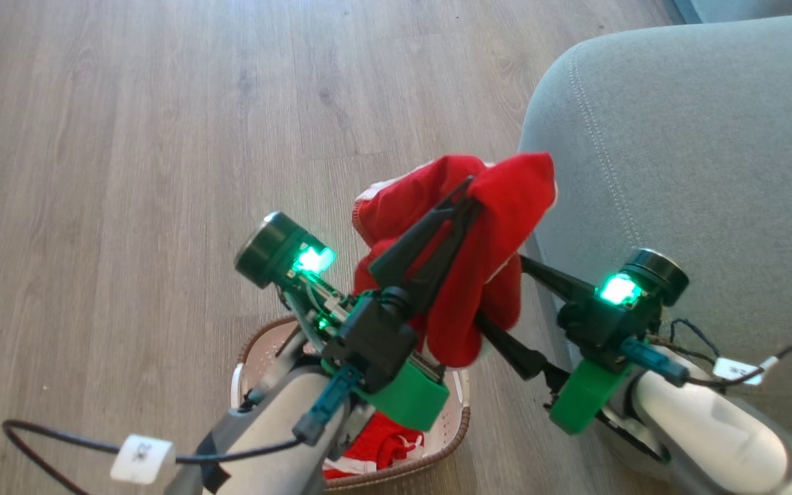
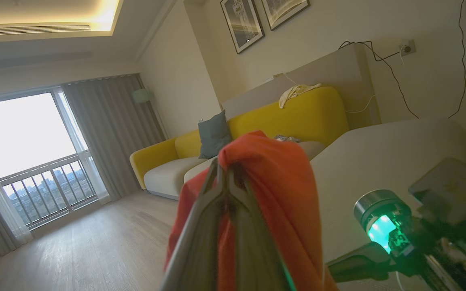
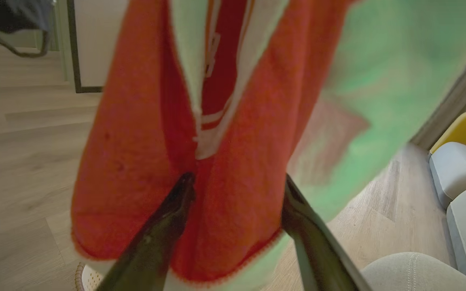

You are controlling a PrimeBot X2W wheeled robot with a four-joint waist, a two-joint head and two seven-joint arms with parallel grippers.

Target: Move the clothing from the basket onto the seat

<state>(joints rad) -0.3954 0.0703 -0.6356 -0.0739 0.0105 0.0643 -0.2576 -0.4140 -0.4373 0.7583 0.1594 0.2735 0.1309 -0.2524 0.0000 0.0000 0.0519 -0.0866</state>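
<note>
A red garment with white trim (image 1: pixel 506 199) hangs in the air over the basket, pinched at its top fold by my left gripper (image 1: pixel 468 198), which is shut on it. In the left wrist view the fabric (image 2: pixel 281 182) drapes over the closed fingertips (image 2: pixel 225 169). My right gripper (image 1: pixel 501 289) is open, one finger on each side of the garment's hanging lower part (image 3: pixel 136 161). The cream basket (image 1: pixel 258 350) stands on the floor under my left arm, with more red clothing (image 1: pixel 382 447) inside. The grey-green seat (image 1: pixel 678 137) lies just right of the garment.
Wood-look floor (image 1: pixel 128 137) spreads out to the left and ahead. Loose cables (image 1: pixel 59 440) trail from both wrists. A yellow and white sofa (image 2: pixel 168 161) and a curtained balcony window (image 2: pixel 26 133) show across the room.
</note>
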